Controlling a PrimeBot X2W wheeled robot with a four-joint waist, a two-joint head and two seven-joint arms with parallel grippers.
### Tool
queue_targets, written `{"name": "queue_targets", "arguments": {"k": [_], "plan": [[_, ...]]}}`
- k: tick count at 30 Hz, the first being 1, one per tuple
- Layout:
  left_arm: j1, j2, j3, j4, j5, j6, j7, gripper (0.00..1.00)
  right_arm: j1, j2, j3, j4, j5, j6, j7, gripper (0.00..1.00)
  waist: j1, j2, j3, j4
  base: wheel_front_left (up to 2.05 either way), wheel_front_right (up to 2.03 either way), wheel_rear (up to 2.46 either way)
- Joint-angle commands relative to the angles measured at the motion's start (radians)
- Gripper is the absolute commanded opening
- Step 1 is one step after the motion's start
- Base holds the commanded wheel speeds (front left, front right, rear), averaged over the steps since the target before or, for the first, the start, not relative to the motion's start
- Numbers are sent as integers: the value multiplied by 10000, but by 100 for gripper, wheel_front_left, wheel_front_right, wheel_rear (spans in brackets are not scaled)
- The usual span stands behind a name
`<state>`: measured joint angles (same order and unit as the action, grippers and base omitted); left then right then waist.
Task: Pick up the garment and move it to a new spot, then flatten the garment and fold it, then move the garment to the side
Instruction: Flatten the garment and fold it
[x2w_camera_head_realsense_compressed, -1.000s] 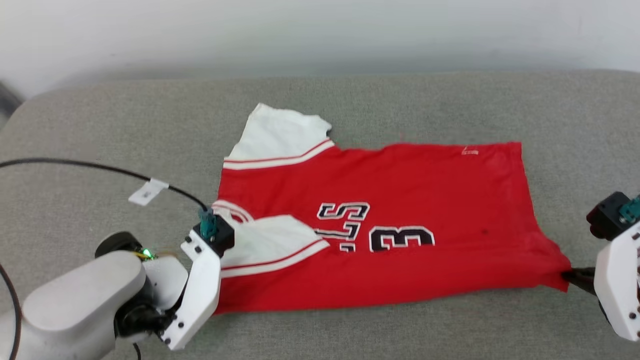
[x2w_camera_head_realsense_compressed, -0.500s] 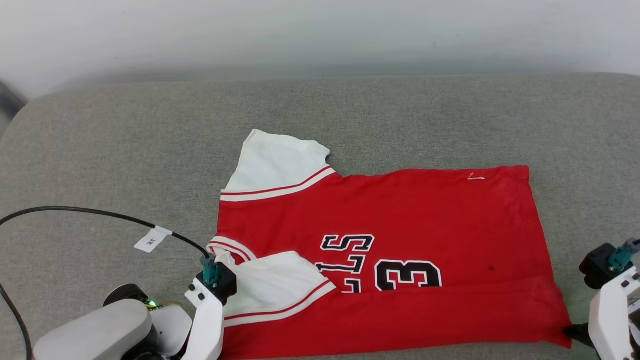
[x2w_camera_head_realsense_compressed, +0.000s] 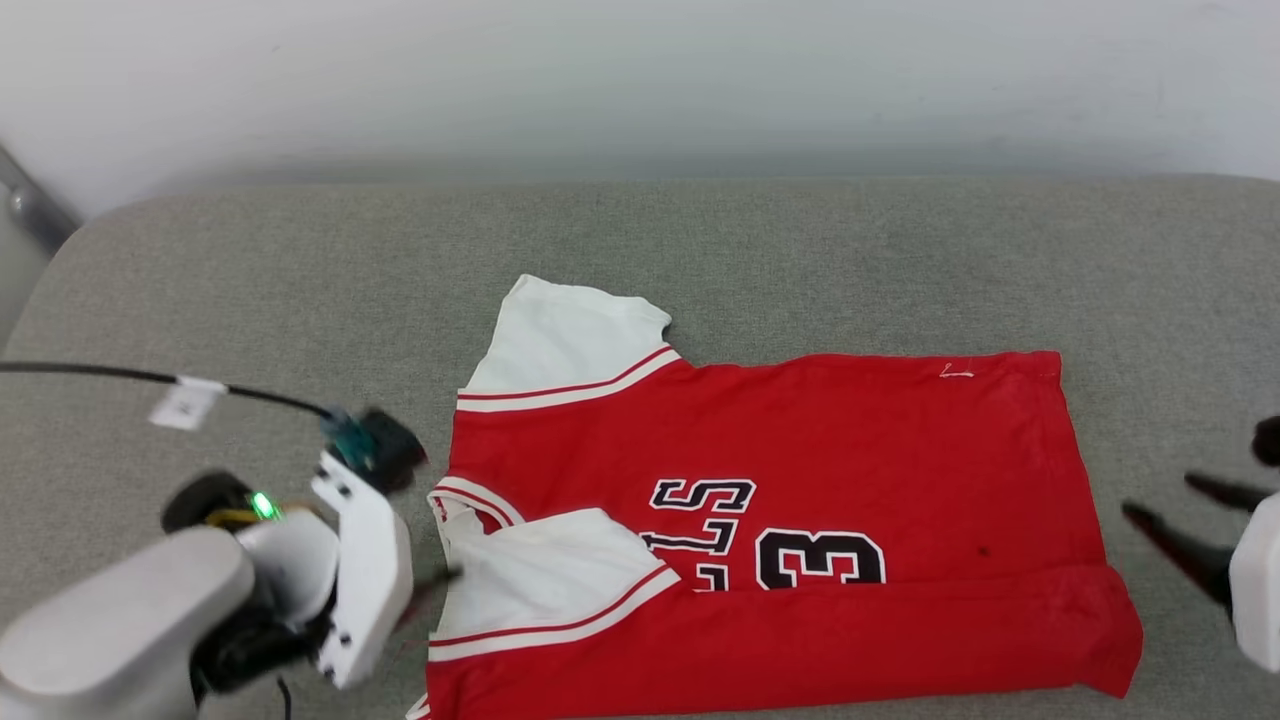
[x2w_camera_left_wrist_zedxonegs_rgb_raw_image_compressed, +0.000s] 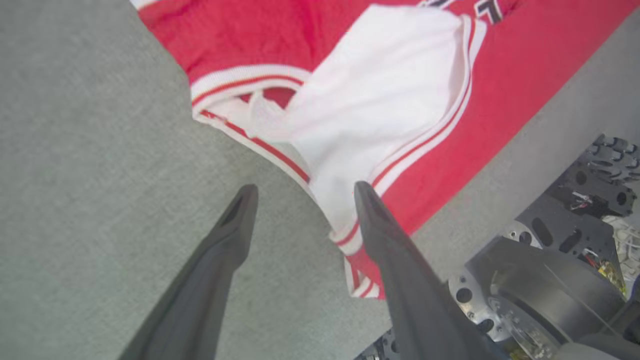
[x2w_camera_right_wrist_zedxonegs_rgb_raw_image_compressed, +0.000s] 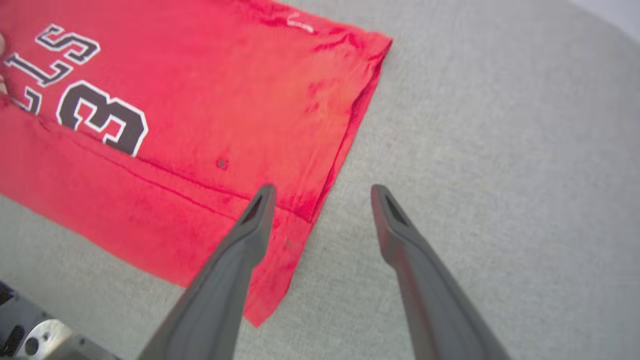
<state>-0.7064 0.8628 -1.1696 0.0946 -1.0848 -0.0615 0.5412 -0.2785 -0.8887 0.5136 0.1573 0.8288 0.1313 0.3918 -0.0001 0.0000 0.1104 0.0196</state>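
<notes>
The garment (x2w_camera_head_realsense_compressed: 800, 470), a red jersey with white sleeves and a black "3", lies spread on the grey cushion, its near edge folded over into a band. One white sleeve (x2w_camera_left_wrist_zedxonegs_rgb_raw_image_compressed: 380, 110) is folded onto the red body. My left gripper (x2w_camera_head_realsense_compressed: 428, 592) stands open just left of the collar. In the left wrist view its fingers (x2w_camera_left_wrist_zedxonegs_rgb_raw_image_compressed: 305, 191) straddle the sleeve's striped edge with nothing gripped. My right gripper (x2w_camera_head_realsense_compressed: 1165, 497) is open beside the hem on the right. In the right wrist view its fingers (x2w_camera_right_wrist_zedxonegs_rgb_raw_image_compressed: 324, 192) hover over the garment's hem corner (x2w_camera_right_wrist_zedxonegs_rgb_raw_image_compressed: 280, 280).
The grey cushioned surface (x2w_camera_head_realsense_compressed: 250, 280) stretches wide around the garment, with a white wall (x2w_camera_head_realsense_compressed: 640, 80) behind it. A black cable with a white tag (x2w_camera_head_realsense_compressed: 185, 400) trails to my left wrist. Part of the robot base (x2w_camera_left_wrist_zedxonegs_rgb_raw_image_compressed: 560, 280) shows past the cushion's near edge.
Both grippers have opened and let go of the garment. The left one has drawn back leftward from the collar, the right one rightward off the hem corner. The head camera has shifted.
</notes>
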Motion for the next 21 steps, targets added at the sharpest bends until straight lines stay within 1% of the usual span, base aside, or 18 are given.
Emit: {"name": "queue_targets", "arguments": {"k": [1,5,8,10,13,16,20,21], "plan": [[-320,64,242,-18,295,108,-420,100,-4,230,-376,-7,-289,-12,-531,100,1,0,-15,-21,0,0,0],[-904,12,723,270,1219,464,-1622,100,13,982,-1670,-37,-1386,-12,-2072,100,1,0,60,-156,0,0,0],[-1369,-237,1032,680,1720,799,-2318,100,218,1804,-2604,-296,-2308,-10,-2993,100,1,0,215,-298,0,0,0],[-1733,-401,1126,1030,2041,903,-2523,100,340,2388,-3320,-580,-2909,-12,-3558,100,1,0,355,-390,0,0,0],[-2379,-678,1293,1595,2245,965,-2531,100,624,3430,-4340,-1262,-3827,-10,-4230,100,1,0,696,-564,0,0,0],[-3069,-981,1430,2123,2305,947,-2322,100,1046,4501,-5006,-2142,-4568,-10,-4567,100,1,0,1156,-766,0,0,0],[-4041,-1352,1633,2818,2067,713,-1640,100,1516,5753,-5404,-3295,-5315,-10,-4786,100,1,0,1857,-1042,0,0,0],[-4041,-1352,1633,2818,2067,713,-1640,100,1516,5753,-5404,-3295,-5315,-10,-4786,100,1,0,1857,-1042,0,0,0]]}}
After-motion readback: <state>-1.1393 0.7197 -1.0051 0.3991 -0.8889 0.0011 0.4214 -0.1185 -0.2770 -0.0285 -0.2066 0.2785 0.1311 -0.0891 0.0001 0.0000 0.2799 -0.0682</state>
